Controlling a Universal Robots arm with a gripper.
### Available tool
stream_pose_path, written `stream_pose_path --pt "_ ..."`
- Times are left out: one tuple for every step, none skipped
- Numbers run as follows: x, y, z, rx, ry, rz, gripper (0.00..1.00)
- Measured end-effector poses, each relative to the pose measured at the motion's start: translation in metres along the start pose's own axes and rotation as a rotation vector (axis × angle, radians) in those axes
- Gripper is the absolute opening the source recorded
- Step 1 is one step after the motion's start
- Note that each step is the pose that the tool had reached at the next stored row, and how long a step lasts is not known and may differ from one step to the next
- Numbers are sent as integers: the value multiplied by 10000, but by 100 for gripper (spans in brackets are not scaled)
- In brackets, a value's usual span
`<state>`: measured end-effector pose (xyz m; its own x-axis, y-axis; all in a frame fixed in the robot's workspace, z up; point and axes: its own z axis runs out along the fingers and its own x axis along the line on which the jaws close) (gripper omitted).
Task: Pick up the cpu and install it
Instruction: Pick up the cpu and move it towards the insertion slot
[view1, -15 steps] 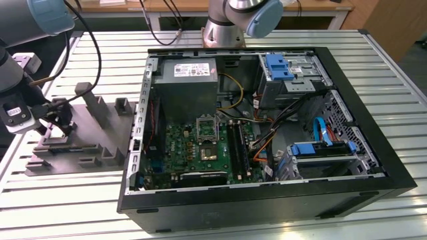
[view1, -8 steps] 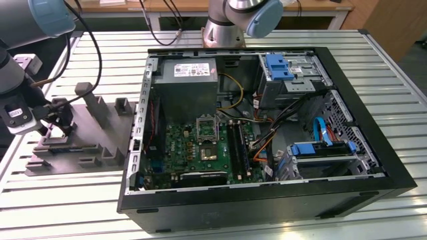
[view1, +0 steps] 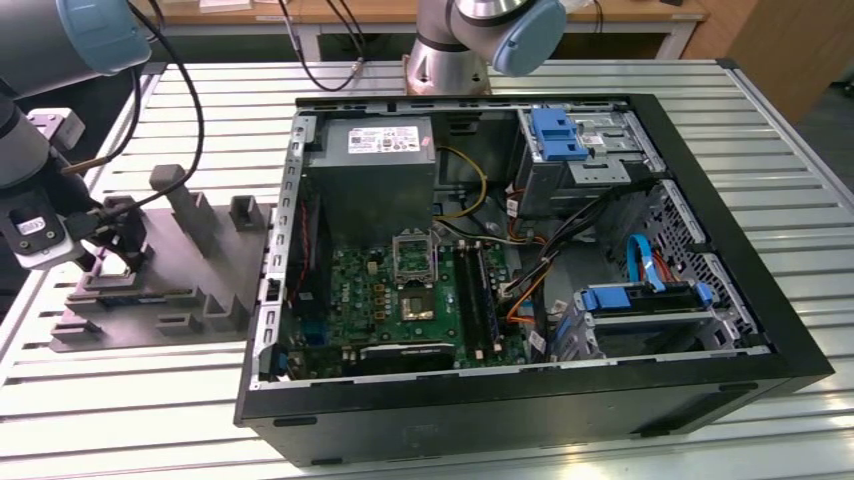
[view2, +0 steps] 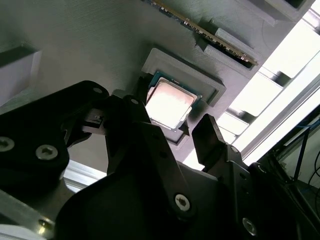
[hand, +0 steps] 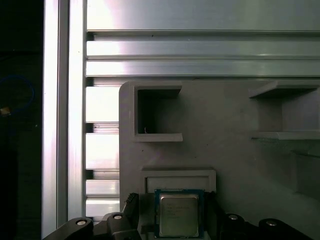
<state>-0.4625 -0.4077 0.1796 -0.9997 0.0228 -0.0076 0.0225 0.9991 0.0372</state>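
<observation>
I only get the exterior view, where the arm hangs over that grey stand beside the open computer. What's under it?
Observer: In both wrist views a small square chip with a silver top lies flat in a framed pocket of the grey stand.
Operator: Has the arm grabbed it?
Observer: It doesn't look so. In the second wrist view the jaws stand open, one on each side of the chip, with the chip down in its pocket.
Operator: Anything else close by?
Observer: In the second wrist view a thin long board stands on edge in a slot of the stand, just beyond the pocket.
</observation>
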Motion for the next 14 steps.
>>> stream_pose_path --pt "0 0 0 0 0 0 62" --pt "0 0 0 0 0 0 61" --pt "0 0 0 0 0 0 61" --pt "0 0 0 0 0 0 54" --pt "0 0 0 0 0 0 54" --pt "0 0 0 0 -1 0 54" --pt "-1 0 -1 -1 -3 0 54" --pt "0 1 -5 -1 -2 0 54" --pt "0 1 -10 0 0 0 54" --pt "0 1 -13 0 -1 0 54" --pt "0 1 -14 -1 -3 0 54" --pt "0 1 -18 0 -1 0 54" --pt "0 1 -21 0 0 0 54" --pt "0 1 -22 0 -1 0 54"
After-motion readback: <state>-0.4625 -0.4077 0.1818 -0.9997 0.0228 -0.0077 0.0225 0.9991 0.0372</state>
